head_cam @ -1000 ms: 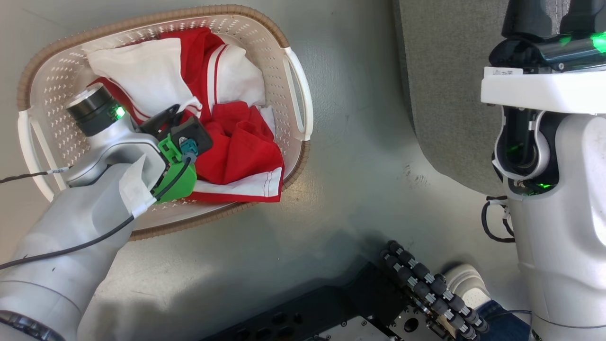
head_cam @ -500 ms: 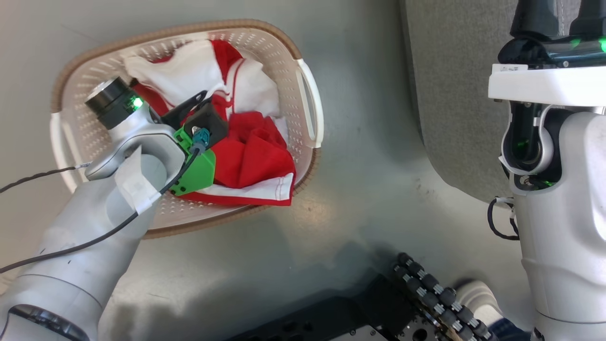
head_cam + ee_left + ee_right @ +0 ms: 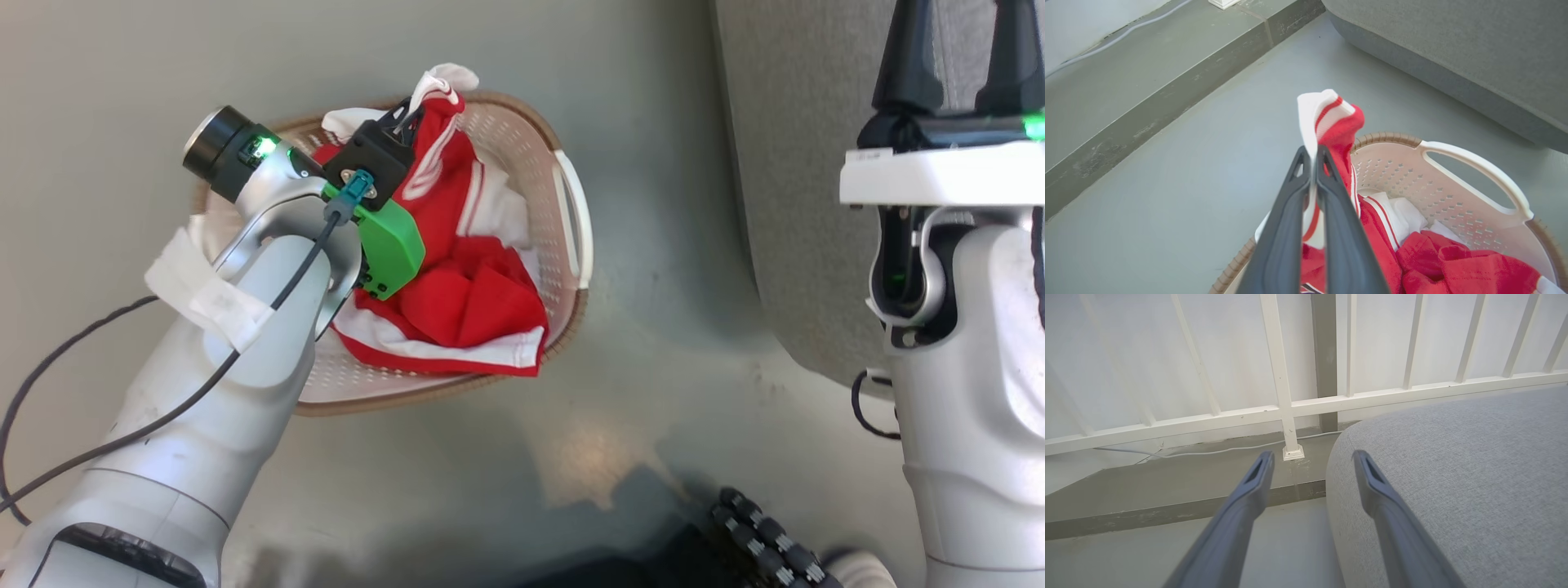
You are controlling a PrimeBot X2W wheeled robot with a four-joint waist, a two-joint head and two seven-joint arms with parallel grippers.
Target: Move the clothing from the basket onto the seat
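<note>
Grey floor [image 3: 653,351] w/ basket [image 3: 1474,163] near seat [image 3: 1453,477]. My L gripper [image 3: 1312,154] is pinched on clothing [image 3: 1337,118], red/white fold held above basket rim, rest inside. R gripper [image 3: 1312,457] spread wide, empty, at seat edge.

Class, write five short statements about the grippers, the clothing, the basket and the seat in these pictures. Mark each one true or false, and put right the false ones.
1. The left gripper is shut on a red and white garment. True.
2. The right gripper holds clothing. False: it is open and holds nothing.
3. The basket stands on the seat. False: it stands on the floor, beside the seat.
4. Red clothing lies in the basket. True.
5. The held garment is wholly out of the basket. False: its lower part reaches down into the basket.
</note>
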